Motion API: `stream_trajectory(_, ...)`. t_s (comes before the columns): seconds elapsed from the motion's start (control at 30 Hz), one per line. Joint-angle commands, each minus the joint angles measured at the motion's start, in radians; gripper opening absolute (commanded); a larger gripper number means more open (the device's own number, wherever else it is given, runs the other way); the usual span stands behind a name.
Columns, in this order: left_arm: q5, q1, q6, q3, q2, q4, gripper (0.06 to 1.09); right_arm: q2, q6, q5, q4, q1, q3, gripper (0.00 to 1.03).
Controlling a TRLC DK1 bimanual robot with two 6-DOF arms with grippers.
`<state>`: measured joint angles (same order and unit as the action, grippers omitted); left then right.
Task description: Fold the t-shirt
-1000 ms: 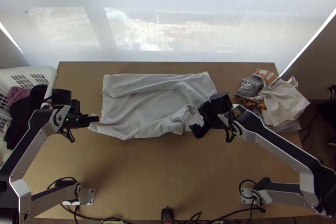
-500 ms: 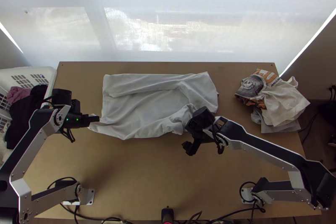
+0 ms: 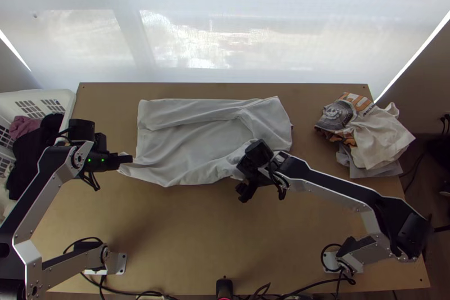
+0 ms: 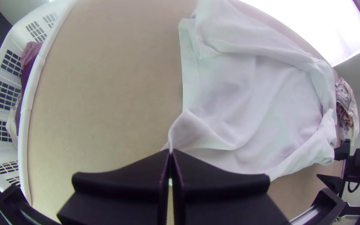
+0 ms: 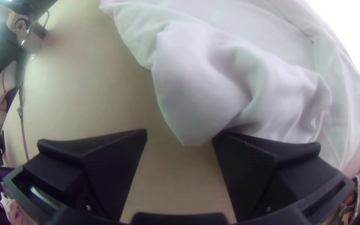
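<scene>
Soft light comes through the pale blind [image 3: 225, 35] behind the wooden table [image 3: 185, 232], with a white basket [image 3: 70, 103] on the left and a pile of clothes [image 3: 379, 137] on the right. The white t-shirt [image 3: 197, 142] lies in the middle of the table, toward the blind. In the last second, the right gripper [image 5: 180, 135] has come off the t-shirt's near right corner and moved left along its near edge. The t-shirt itself has hardly moved. It has a folded strip along its far side, one end turned in on the right, and a bunched, puffy bit at the near right. The fold looks only part done, and the bunched bit likely needs a new hold or a smoothing pull. The right gripper's fingers are spread wide, with a lump of cloth just by one of them and nothing pinched. The left gripper [image 4: 171, 151] has its fingers pressed together on the t-shirt's near left corner, and it has stayed in the same spot. That hold may keep the cloth from sliding while the other side gets fixed. The left arm [image 3: 48, 190] is bent at its elbow, and its gripper points in toward the middle. The right arm [image 3: 332, 187] reaches a long way across, its gripper tipped down at the near edge. If it closes there, it could catch too many layers and make a lump.
</scene>
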<state>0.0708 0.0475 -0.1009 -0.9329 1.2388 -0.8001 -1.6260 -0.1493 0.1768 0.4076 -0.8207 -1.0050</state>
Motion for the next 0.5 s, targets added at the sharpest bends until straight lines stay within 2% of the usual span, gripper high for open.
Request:
stream_trajectory(0.0,0.0,0.005,0.003,-0.001,-0.001,0.001,0.09,-0.064,-0.001,-0.005,-0.024,0.014,-0.052,0.63)
stream_trajectory(0.07,0.0,0.005,0.004,0.0,-0.002,-0.001,0.09,-0.075,-0.004,-0.005,-0.024,0.025,-0.072,0.5)
stream_trajectory(0.17,0.0,0.006,0.006,0.002,-0.006,-0.001,0.09,-0.08,-0.007,-0.005,-0.024,0.031,-0.095,0.23)
stream_trajectory(0.27,0.0,0.006,0.009,0.002,-0.007,-0.001,0.09,-0.069,-0.007,-0.005,-0.023,0.038,-0.095,0.02)
stream_trajectory(0.47,0.0,0.006,0.007,0.002,-0.007,-0.001,0.09,0.005,-0.004,-0.005,-0.021,0.052,-0.047,0.03)
